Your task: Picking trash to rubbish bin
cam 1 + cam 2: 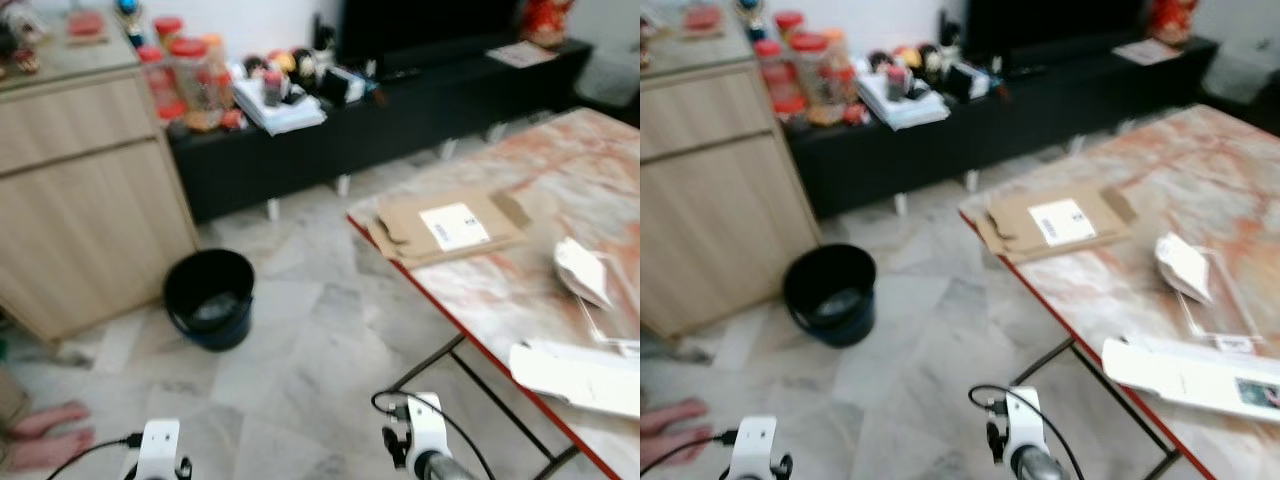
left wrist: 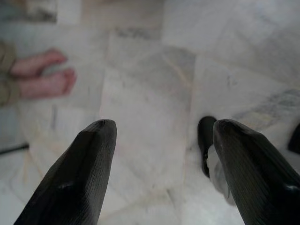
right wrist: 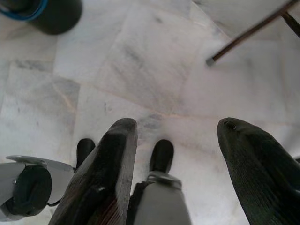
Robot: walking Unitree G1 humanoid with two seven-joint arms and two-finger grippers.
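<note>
Trash, a crumpled white paper scrap [image 1: 582, 270], lies on the marble-topped table [image 1: 480, 290], well apart from the round black rubbish bin [image 1: 209, 297] on the floor. Left pincer [image 2: 161, 154] and right pincer [image 3: 176, 154] hang low, fingers apart, empty, probably idling until the robot faces the table.

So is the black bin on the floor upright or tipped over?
Upright: the black bin stands on the floor, its round opening facing up, beside the wooden cabinet.

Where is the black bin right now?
The black bin stands on the marble floor ahead and to the robot's left, beside the wooden cabinet and left of the table.
</note>
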